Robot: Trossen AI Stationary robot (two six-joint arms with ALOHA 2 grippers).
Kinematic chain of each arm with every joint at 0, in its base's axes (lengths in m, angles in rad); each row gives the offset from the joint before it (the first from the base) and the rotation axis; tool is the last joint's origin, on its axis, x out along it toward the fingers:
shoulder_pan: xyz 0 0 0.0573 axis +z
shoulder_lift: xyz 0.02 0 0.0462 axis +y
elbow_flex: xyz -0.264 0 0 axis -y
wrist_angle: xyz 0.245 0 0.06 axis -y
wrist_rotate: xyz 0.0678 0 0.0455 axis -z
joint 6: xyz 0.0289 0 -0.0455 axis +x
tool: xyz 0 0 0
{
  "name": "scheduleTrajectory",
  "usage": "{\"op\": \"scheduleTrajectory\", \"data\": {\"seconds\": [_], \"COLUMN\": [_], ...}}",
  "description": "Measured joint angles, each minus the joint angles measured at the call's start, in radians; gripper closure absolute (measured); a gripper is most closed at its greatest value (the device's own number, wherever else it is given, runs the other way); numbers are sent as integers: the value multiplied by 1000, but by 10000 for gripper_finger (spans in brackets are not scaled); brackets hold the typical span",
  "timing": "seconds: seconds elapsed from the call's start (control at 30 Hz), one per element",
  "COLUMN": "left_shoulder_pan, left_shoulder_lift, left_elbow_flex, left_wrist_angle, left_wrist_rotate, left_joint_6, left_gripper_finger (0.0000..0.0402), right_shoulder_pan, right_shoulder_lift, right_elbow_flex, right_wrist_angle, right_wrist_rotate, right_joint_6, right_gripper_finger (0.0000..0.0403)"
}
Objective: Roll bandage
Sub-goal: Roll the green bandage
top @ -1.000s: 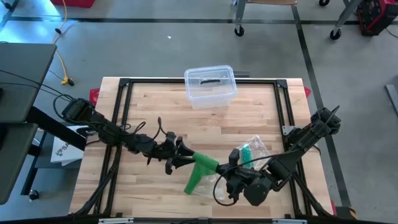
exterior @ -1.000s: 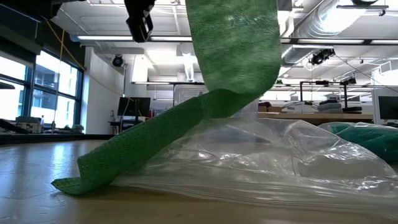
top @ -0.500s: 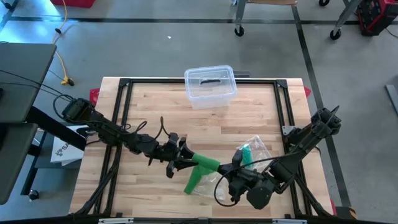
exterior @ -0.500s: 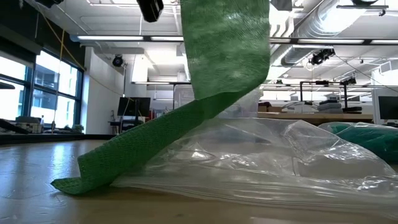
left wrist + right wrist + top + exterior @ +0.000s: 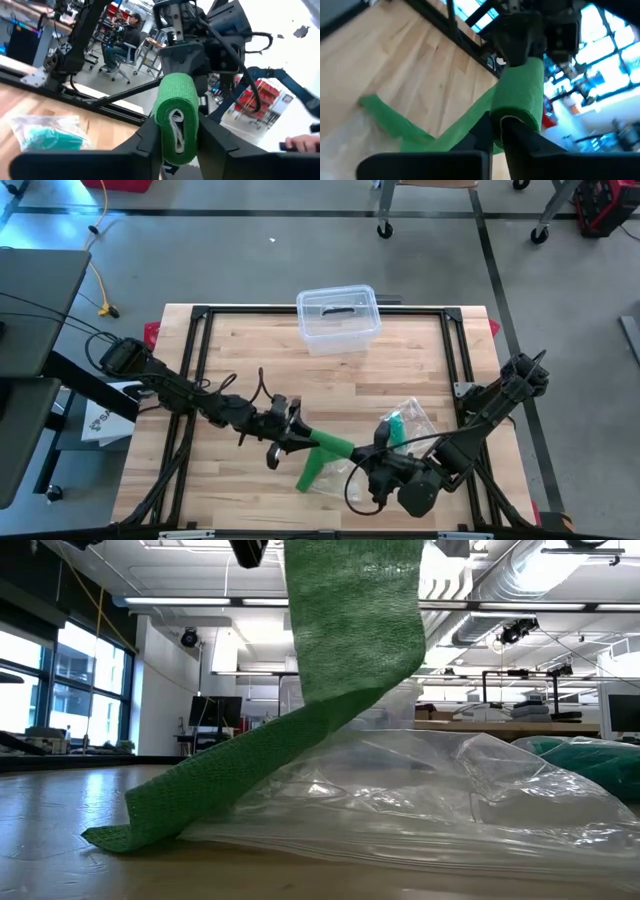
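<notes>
**Both jaws close on the green bandage roll above the desk**

Jaws of the left gripper [image 5: 177, 132] stand on the curved surface of the green bandage roll [image 5: 176, 117], one dark finger on each side, and they touch it. Jaws of the right gripper [image 5: 496, 127] are almost together; they pinch the edge of the same roll, which shows in the right wrist view as a green cylinder [image 5: 517, 92] just over the finger tips.

From above, the two grippers meet near the front edge of the desk [image 5: 250, 360], a little to the right of its middle. The left gripper [image 5: 288, 430] comes from the left side, the right gripper [image 5: 378, 467] from the right side. The roll [image 5: 330, 443] is lifted between them, off the wood. A loose tail of bandage [image 5: 310, 472] hangs down from it and reaches the desk, where its end lies flat.

The tail rests partly over a clear plastic bag [image 5: 420, 800]. A second bag with something teal-green inside [image 5: 405, 423] lies just beside the right arm. A clear plastic box with lid [image 5: 338, 318] stands at the middle of the back edge, well apart from the grippers.

In the left wrist view a seated person [image 5: 127, 35] shows in the room behind.
</notes>
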Motion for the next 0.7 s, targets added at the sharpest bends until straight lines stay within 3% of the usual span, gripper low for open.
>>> {"op": "scheduleTrajectory", "data": {"seconds": [0.23, 0.4, 0.57, 0.7], "left_shoulder_pan": [-3, -29, -87, -135], "left_shoulder_lift": [-1, -3, -4, -6], "left_elbow_flex": [0, 0, 11, 29], "left_wrist_angle": [9, 28, 44, 49], "left_wrist_rotate": [0, -20, -57, -74], "left_joint_6": [168, 346, 611, 825], "left_gripper_finger": [343, 344, 345, 345], "right_shoulder_pan": [-1, -3, -16, -20], "right_shoulder_lift": [0, -3, -4, -4], "right_elbow_flex": [0, 0, 0, 0], "right_wrist_angle": [6, 35, 131, 244], "right_wrist_rotate": [-34, -48, -98, -101], "right_joint_6": [233, 504, 601, 576], "right_gripper_finger": [310, 259, 249, 266]}}
